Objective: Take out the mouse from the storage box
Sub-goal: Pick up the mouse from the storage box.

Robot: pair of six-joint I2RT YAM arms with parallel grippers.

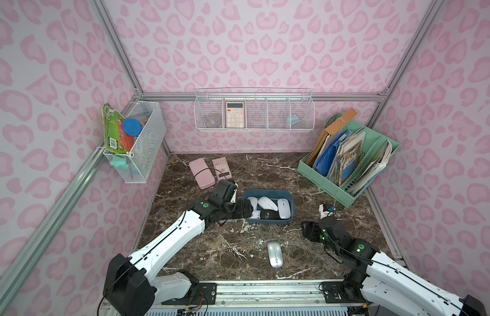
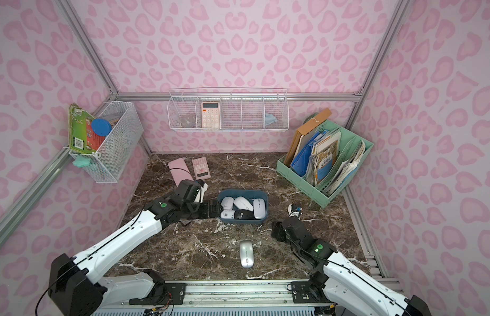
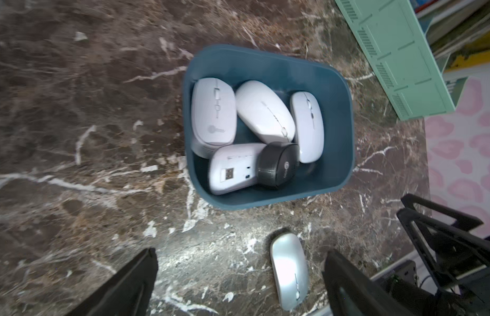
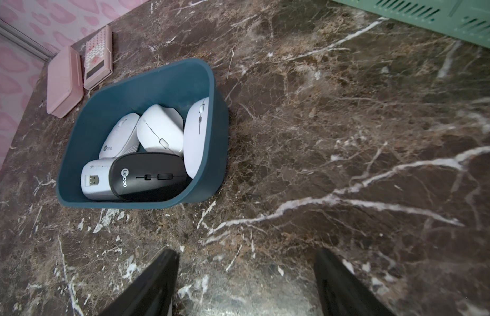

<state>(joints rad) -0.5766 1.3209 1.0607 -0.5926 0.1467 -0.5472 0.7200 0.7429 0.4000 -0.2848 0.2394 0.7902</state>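
- at the far left a white wire basket (image 1: 137, 142) hangs on the wall. a pink case (image 1: 201, 173) and a pink calculator (image 1: 222, 167) lie at the back of the marble table (image 1: 183, 246). leave them alone.
- your left gripper (image 1: 246, 209) hovers at the left end of the storage box (image 1: 268, 192), its fingers spread wide with nothing between them.
- the box stands mid-table and holds five mice. three white ones lie buttons up, and a fourth white mouse (image 3: 233, 169) lies belly up with its usb dongle showing. the black mouse (image 4: 148, 177) rests partly on that one, along the front wall.
- expect each mouse to be light, rigid and smooth, with a domed shell that may squirt out of a pinch.
- close across the narrow flanks, low on the body, not on the crown.
- the black mouse looks the most exposed. the box wall beside it is close, though, so a finger may catch the rim.
- the box looks light too and may drag along if a mouse wedges.
- a silver mouse (image 1: 274, 254) lies on the table in front of the box, apart from it, between your arms.
- your right gripper (image 4: 246, 251) hangs over bare marble to the right of the box, with its fingers apart and empty.
- a mint-green file rack (image 1: 347, 194) full of folders sits at the far right.
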